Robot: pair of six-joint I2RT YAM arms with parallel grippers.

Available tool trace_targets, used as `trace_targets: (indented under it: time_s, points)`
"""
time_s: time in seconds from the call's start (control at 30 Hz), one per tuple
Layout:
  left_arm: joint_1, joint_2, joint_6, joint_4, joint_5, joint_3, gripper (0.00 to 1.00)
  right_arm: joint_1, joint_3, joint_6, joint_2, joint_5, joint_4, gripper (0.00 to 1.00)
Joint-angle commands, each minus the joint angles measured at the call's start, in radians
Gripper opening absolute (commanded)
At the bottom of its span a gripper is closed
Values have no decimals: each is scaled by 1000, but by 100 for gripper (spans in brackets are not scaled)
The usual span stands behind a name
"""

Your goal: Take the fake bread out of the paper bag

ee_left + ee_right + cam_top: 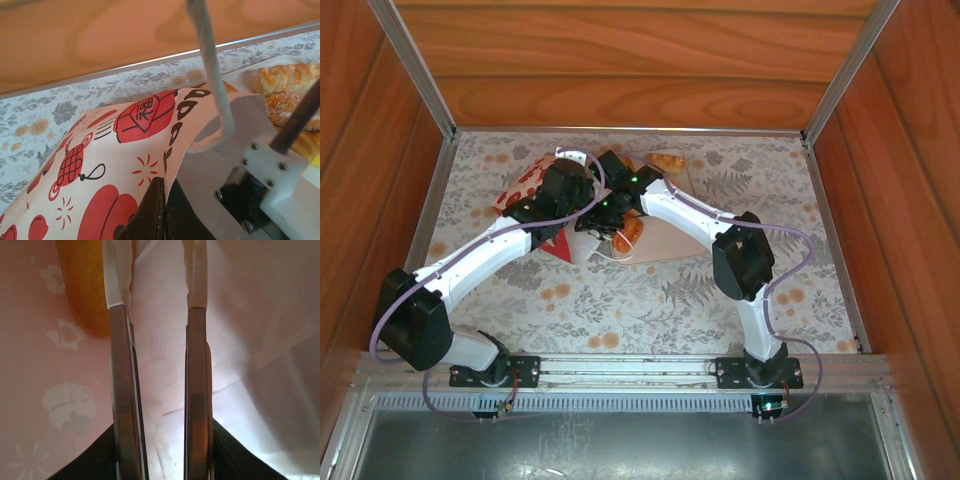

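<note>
Paper bag is lying on the bench with the left gripper clamping its rim. The right gripper is sitting inside it, partly parted and gripping nothing, with fake bread resting beside one finger.

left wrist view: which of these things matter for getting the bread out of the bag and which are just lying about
For the job: white paper bag with red prints; golden-brown toy breads; left tool, pinching the bag's edge; pale beige tray, for the breads taken out.
Just lying about: floral tablecloth; wooden back wall.
</note>
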State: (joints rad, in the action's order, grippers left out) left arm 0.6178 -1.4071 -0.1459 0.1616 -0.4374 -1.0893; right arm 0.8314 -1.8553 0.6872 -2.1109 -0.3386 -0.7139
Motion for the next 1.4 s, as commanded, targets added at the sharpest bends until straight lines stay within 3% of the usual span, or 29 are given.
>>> trace_targets:
  time_s: [0.0, 0.53, 1.1, 1.37]
  points:
    - [7, 48, 28, 12, 39, -7, 0, 5, -41, 11, -14, 67, -1, 42]
    - [5, 61, 34, 37, 53, -12, 0, 5, -181, -3, -109, 164, -102, 49]
    - [7, 17, 11, 34, 99, -42, 0, 16, -176, -47, -148, 61, 0, 51]
    - [8, 15, 20, 31, 105, -56, 0, 26, -76, -60, -99, 36, 82, 50]
